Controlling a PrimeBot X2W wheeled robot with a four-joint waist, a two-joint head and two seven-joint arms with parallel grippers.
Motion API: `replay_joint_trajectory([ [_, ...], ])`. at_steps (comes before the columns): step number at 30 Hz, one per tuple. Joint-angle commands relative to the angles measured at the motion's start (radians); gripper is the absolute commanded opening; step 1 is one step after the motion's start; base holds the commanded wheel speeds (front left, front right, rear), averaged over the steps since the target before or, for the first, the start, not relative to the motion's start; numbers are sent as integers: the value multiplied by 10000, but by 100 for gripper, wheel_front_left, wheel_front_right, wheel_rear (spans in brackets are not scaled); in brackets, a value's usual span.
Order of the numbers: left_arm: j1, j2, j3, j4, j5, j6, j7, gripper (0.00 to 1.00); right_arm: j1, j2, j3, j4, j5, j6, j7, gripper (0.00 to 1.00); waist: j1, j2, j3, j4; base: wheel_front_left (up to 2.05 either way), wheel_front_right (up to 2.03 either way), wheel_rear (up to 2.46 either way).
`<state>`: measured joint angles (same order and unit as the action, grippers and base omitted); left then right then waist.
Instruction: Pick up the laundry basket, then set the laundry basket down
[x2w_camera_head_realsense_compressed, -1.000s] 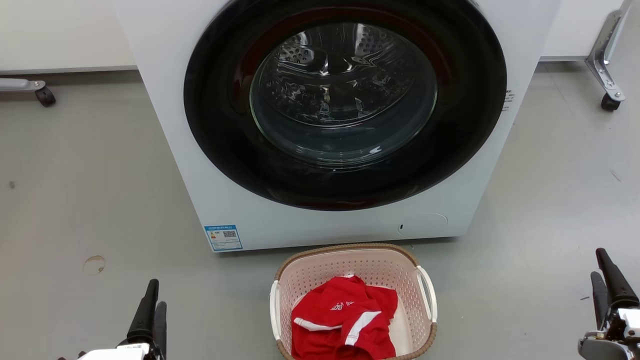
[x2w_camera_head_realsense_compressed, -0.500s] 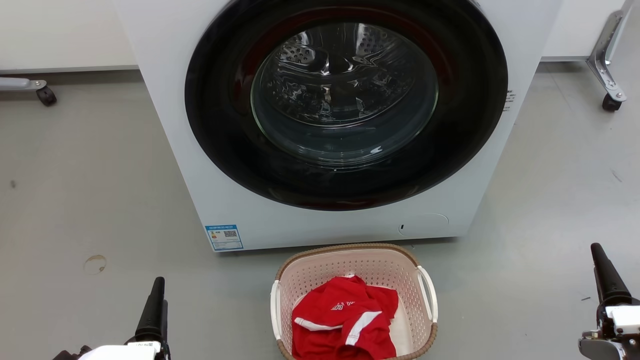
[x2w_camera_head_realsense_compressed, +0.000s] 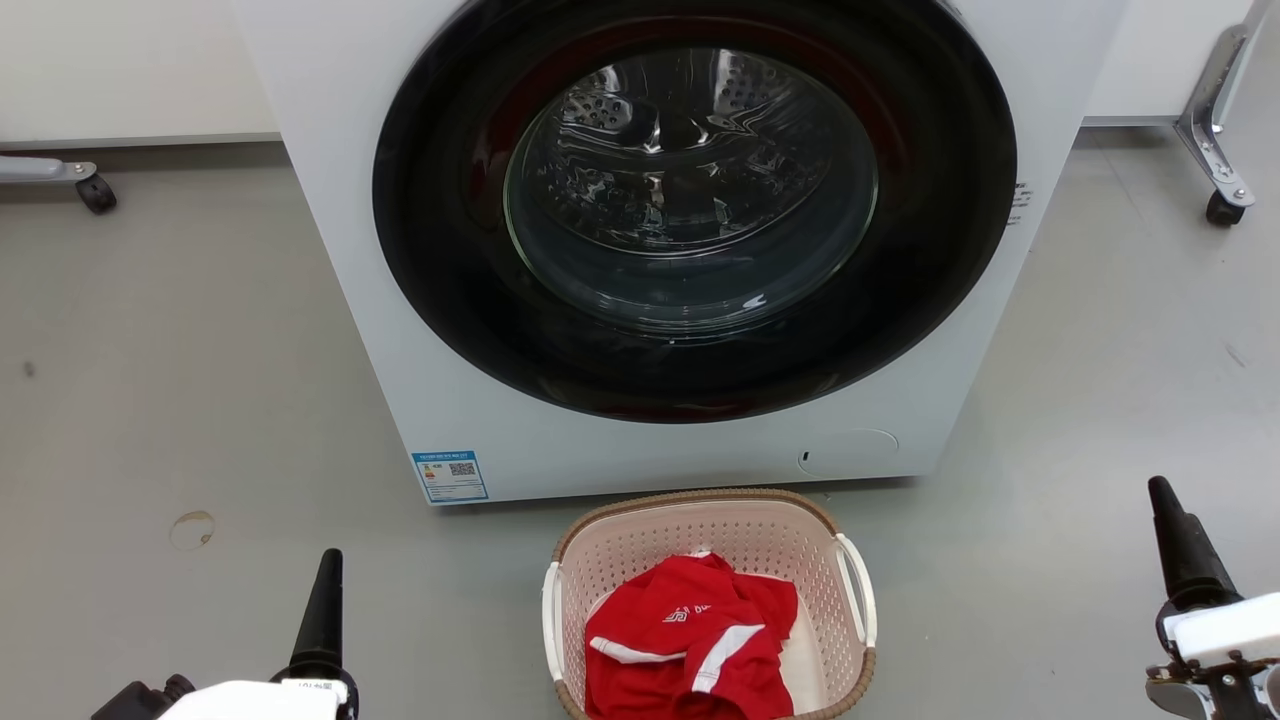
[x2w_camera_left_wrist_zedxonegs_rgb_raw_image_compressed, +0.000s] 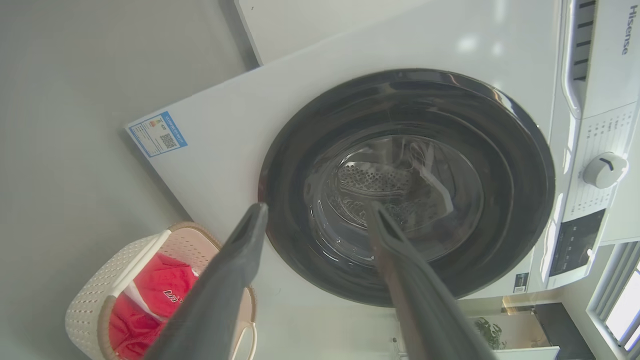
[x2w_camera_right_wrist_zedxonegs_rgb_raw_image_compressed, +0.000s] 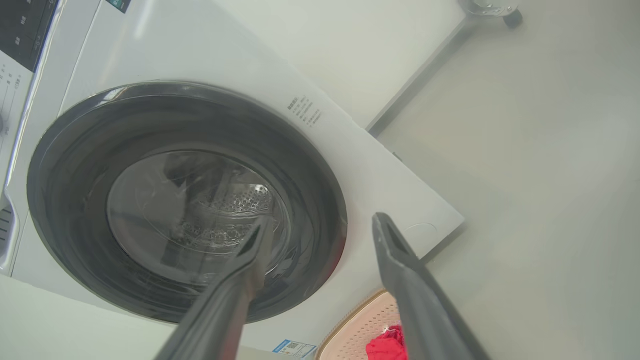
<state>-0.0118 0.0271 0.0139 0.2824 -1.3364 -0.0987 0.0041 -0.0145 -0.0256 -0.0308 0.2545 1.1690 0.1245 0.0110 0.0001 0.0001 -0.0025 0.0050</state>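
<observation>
Left gripper (x2w_camera_head_realsense_compressed: 330, 565) and right gripper (x2w_camera_head_realsense_compressed: 1162, 492) are both creeping inward, jaws released, basket (x2w_camera_head_realsense_compressed: 640, 540) sitting between them untouched, so pickup's barely starting.

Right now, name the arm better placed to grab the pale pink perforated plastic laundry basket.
Probably left: the left gripper sits closer to the laundry basket and its near white handle than the right gripper does. Both are open.

Left claw (x2w_camera_left_wrist_zedxonegs_rgb_raw_image_compressed: 317, 207): fingers apart, pointing forward, low at left side. Right claw (x2w_camera_right_wrist_zedxonegs_rgb_raw_image_compressed: 321, 220): fingers apart, same pose, right side.
</observation>
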Motion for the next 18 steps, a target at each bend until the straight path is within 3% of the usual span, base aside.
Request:
replay_joint_trajectory([
  [1, -227, 126, 42, -319, 271, 69, -102, 100, -440, -330, 116, -304, -427, 25, -170, 100, -1, -1, -3, 2, 0, 0, 0],
  [18, -123, 148, -56, -523, 2790, 312, -631, 100, -425, -388, 482, -344, -2669, 33, -699, 100, -1, -1, -66, -15, 0, 0, 0],
])
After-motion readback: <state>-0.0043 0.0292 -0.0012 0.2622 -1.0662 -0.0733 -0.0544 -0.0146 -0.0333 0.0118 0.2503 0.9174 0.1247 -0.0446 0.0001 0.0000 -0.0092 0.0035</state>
